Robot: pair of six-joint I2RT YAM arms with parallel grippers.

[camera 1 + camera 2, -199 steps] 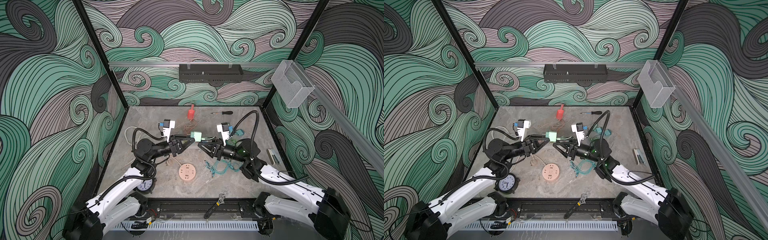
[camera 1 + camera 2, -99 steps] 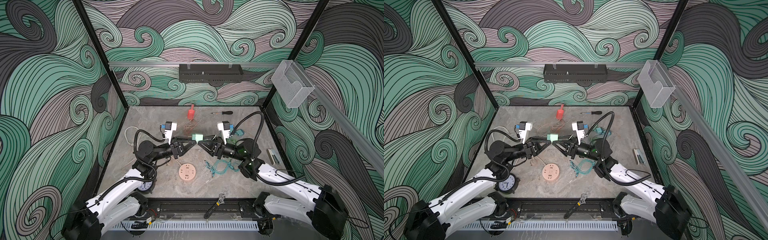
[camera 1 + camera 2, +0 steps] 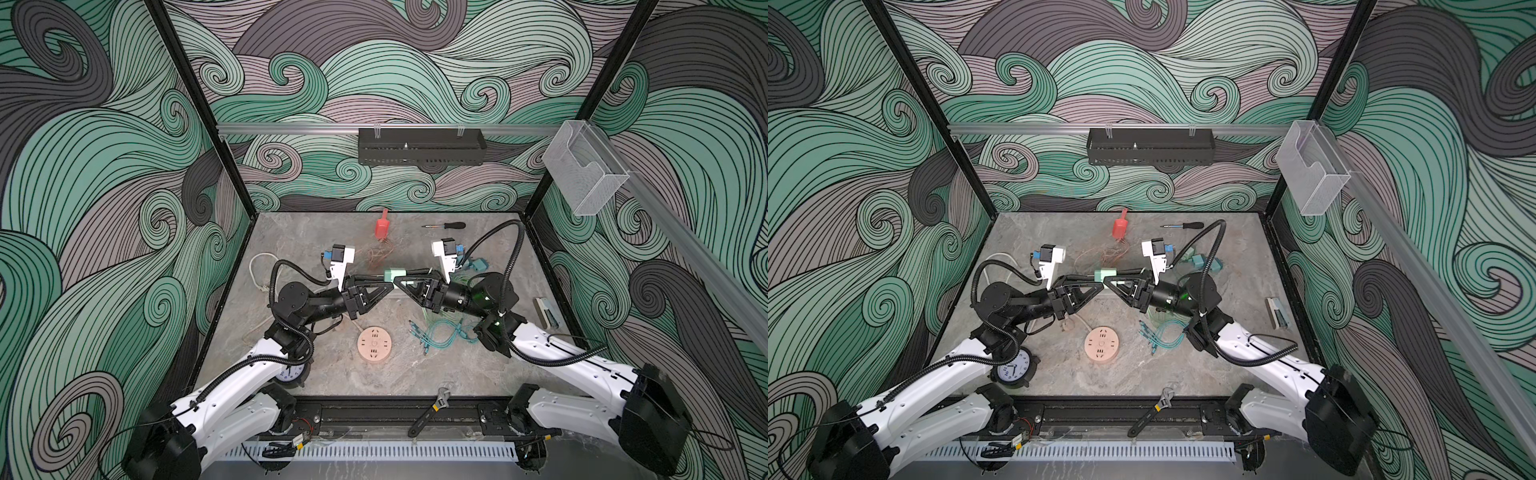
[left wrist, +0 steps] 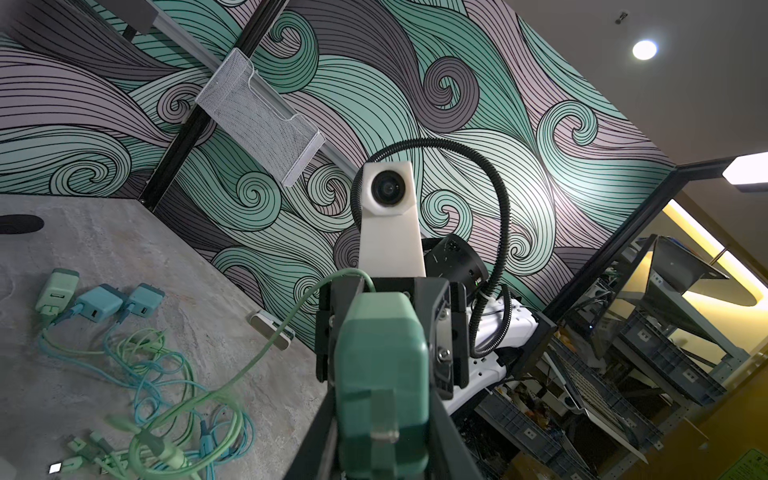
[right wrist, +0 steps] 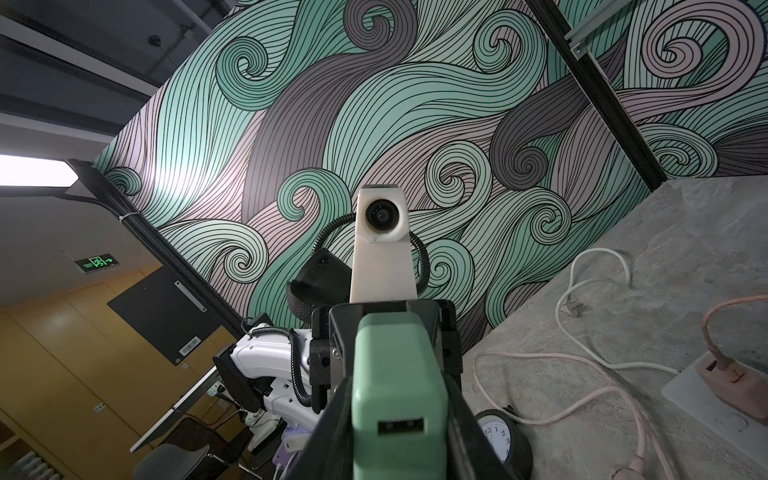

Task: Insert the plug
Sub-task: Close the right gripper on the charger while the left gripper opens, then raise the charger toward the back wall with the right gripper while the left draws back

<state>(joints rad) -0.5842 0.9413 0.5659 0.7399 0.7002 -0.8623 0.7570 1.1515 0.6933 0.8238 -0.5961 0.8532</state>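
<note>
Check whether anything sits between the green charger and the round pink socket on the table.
Nothing visible does. The green charger is held in the air by the left gripper and right gripper; the round pink socket lies nearer the front, its slotted face bare.

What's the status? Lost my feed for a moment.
Held mid-air: plug, left end effector and right end effector both shut on it. Not inserted yet. By the right one, a green cable trails up.
</note>
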